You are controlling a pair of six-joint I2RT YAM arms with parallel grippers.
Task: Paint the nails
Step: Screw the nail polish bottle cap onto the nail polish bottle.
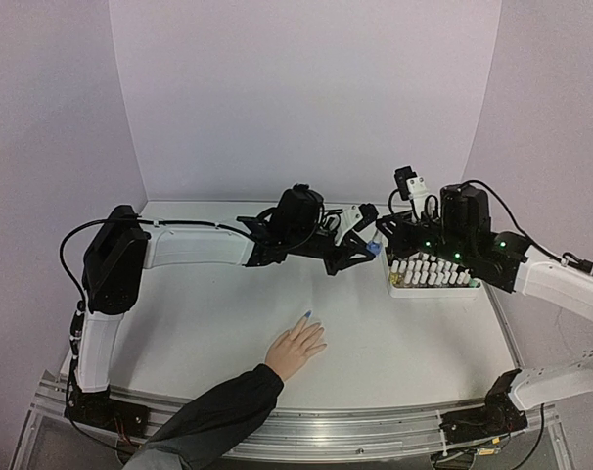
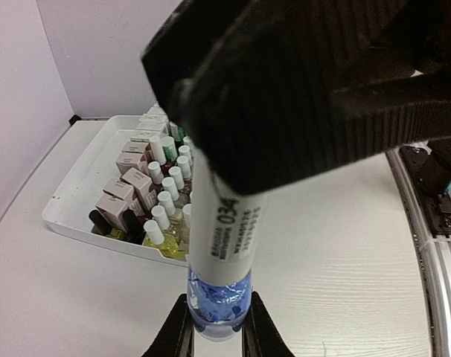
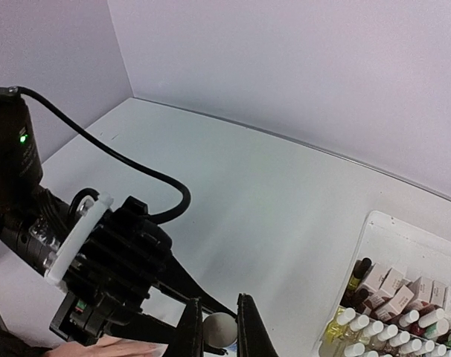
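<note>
Top external view: the nails [image 1: 306, 316], tiny on a soft hand [image 1: 295, 350] well apart from both claws, likely want light brushing, never gripping. Left claw [image 2: 218, 329] pinches the blue bottle [image 2: 219, 301]; right claw [image 3: 220, 327] its cap [image 2: 224, 223].

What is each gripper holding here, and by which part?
The left gripper clamps the blue polish bottle by its glass body; the right gripper pinches the end of its white cap.

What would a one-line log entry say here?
left hand: shut on blue bottle | right hand: shut on its cap | nails: one blue
</note>
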